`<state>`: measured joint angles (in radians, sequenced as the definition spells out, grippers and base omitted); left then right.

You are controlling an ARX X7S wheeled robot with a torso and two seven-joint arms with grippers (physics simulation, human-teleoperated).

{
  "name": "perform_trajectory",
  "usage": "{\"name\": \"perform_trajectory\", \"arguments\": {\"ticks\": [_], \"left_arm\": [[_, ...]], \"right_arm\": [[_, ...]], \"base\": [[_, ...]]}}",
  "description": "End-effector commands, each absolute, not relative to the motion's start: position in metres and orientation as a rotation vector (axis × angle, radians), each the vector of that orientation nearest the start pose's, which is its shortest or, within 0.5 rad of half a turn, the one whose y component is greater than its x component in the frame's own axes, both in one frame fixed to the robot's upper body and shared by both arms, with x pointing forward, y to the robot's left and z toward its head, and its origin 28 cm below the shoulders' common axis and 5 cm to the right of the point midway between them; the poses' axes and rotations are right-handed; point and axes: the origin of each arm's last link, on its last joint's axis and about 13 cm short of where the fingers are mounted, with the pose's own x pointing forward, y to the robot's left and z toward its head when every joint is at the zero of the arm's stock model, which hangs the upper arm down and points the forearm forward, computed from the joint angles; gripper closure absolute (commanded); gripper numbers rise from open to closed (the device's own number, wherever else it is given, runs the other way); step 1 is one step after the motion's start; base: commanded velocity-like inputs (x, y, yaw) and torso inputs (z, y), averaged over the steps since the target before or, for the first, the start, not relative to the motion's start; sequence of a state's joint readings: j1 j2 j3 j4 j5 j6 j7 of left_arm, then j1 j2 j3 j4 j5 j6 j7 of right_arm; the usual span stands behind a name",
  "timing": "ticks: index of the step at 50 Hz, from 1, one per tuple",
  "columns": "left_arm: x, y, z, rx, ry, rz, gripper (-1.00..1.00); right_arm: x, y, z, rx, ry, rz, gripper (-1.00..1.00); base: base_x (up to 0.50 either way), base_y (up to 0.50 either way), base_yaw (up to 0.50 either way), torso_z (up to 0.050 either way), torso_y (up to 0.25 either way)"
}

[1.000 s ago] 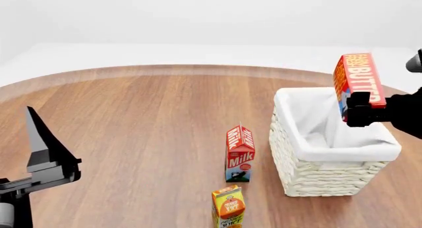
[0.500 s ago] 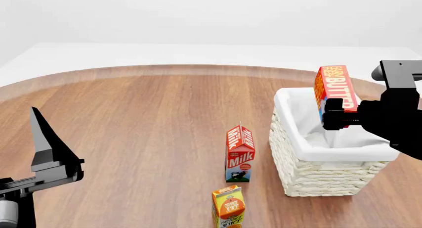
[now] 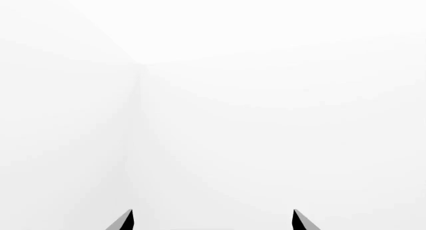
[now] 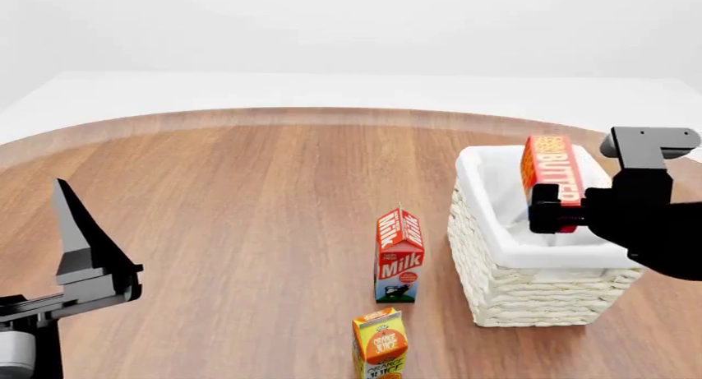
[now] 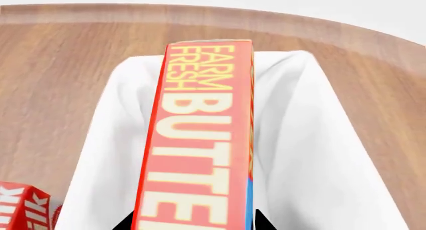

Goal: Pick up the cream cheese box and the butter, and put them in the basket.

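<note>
A: Where the left wrist view is taken first, what is shown?

B: Only blank white is shown, with two dark tips of the left gripper [image 3: 211,221] at the lower edge; the jaws are spread wide and nothing is held.

A: And in the head view?

B: At the right of the frame the butter [image 4: 551,172] is gripped upright by the right gripper [image 4: 561,210], jaws clenched on its lower end, above the open basket [image 4: 515,288] on the desk [image 4: 242,206]. "BUTTER" is read down its face. At lower centre a carton marked "Milk" [image 4: 399,256] and another marked "Orange Juice" [image 4: 381,343] are seen. The cream cheese box cannot be found in any view. The left gripper [image 4: 82,256] is held idle at lower left.

A: The right wrist view?

B: "FARM FRESH BUTTER" [image 5: 199,140] is read along the box, with the white liner [image 5: 313,150] behind it.

A: How is this step best done?

B: The box should be lowered well inside the rim before the jaws are released, so that it is not tipped onto the wicker edge.
</note>
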<state>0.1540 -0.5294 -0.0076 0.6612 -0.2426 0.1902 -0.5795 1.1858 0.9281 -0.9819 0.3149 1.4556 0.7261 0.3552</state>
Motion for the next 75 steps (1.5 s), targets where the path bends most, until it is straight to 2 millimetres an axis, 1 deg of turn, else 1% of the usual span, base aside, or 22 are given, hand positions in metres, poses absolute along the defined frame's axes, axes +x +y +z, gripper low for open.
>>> {"name": "perform_trajectory", "arguments": {"ticks": [1,10,21,28,29,48,54,55,58,59,62,63,64,65,67,71,72,73,74,75], "left_arm": [[0.165,0.266,0.151,0.053,-0.701,0.276,-1.00],[0.165,0.266,0.150,0.052,-0.699,0.277,-1.00],[0.165,0.265,0.150,0.053,-0.698,0.276,-1.00],[0.165,0.265,0.150,0.054,-0.698,0.275,-1.00],[0.165,0.265,0.150,0.054,-0.698,0.276,-1.00],[0.165,0.264,0.150,0.053,-0.699,0.272,-1.00],[0.164,0.264,0.150,0.052,-0.700,0.272,-1.00],[0.164,0.264,0.150,0.053,-0.700,0.272,-1.00],[0.164,0.264,0.150,0.052,-0.701,0.272,-1.00],[0.164,0.264,0.150,0.051,-0.701,0.272,-1.00],[0.164,0.264,0.150,0.052,-0.702,0.271,-1.00],[0.164,0.265,0.150,0.051,-0.701,0.271,-1.00],[0.164,0.265,0.150,0.051,-0.702,0.271,-1.00],[0.165,0.265,0.150,0.051,-0.701,0.271,-1.00],[0.165,0.264,0.150,0.051,-0.701,0.270,-1.00],[0.164,0.264,0.150,0.053,-0.702,0.270,-1.00],[0.164,0.264,0.150,0.053,-0.702,0.271,-1.00],[0.164,0.265,0.151,0.054,-0.704,0.274,-1.00],[0.163,0.265,0.151,0.054,-0.705,0.275,-1.00],[0.164,0.265,0.152,0.056,-0.706,0.278,-1.00]], "right_arm": [[0.321,-0.238,0.206,-0.007,0.500,-0.009,1.00],[0.322,-0.237,0.198,-0.019,0.519,-0.006,1.00],[0.323,-0.239,0.195,-0.022,0.528,-0.017,1.00],[0.325,-0.243,0.198,-0.025,0.523,-0.056,1.00],[0.325,-0.243,0.199,-0.029,0.521,-0.058,-1.00],[0.323,-0.240,0.202,-0.039,0.500,-0.025,-1.00],[0.312,-0.233,0.211,-0.055,0.463,0.011,-1.00],[0.305,-0.228,0.215,-0.063,0.444,0.029,-1.00],[0.295,-0.224,0.221,-0.054,0.412,0.036,-1.00],[0.287,-0.222,0.225,-0.051,0.395,0.053,-1.00],[0.274,-0.219,0.231,-0.050,0.360,0.055,-1.00],[0.263,-0.218,0.235,-0.058,0.329,0.041,-1.00],[0.257,-0.217,0.236,-0.062,0.314,0.054,-1.00],[0.245,-0.215,0.240,-0.051,0.280,0.034,-1.00],[0.235,-0.214,0.241,-0.063,0.242,0.027,-1.00],[0.207,-0.211,0.248,-0.090,0.113,-0.028,-1.00],[0.203,-0.210,0.250,-0.084,0.097,-0.028,-1.00],[0.193,-0.208,0.254,-0.059,0.050,-0.029,-1.00],[0.190,-0.207,0.254,-0.052,0.040,-0.033,-1.00],[0.182,-0.205,0.253,-0.061,-0.003,-0.039,-1.00]], "base": [[0.00,0.00,0.00,0.000,0.000],[0.00,0.00,0.00,0.001,0.001],[0.00,0.00,0.00,0.000,0.002],[0.00,0.00,0.00,0.000,0.002],[0.00,0.00,0.00,0.000,0.000],[0.00,0.00,0.00,0.001,0.000],[0.00,0.00,0.00,0.000,0.000],[0.00,0.00,0.00,0.000,0.000],[0.00,0.00,0.00,0.000,0.000],[0.00,0.00,0.00,0.000,0.000],[0.00,0.00,0.00,0.000,0.000],[0.00,0.00,0.00,0.000,0.000],[0.00,0.00,0.00,0.000,0.000],[0.00,0.00,0.00,0.000,0.000],[0.00,0.00,0.00,0.000,0.000],[0.00,0.00,0.00,0.000,0.000],[0.00,0.00,0.00,0.000,0.000],[0.00,0.00,0.00,0.000,0.000],[0.00,0.00,0.00,0.000,0.000],[0.00,0.00,0.00,0.000,0.000]]}}
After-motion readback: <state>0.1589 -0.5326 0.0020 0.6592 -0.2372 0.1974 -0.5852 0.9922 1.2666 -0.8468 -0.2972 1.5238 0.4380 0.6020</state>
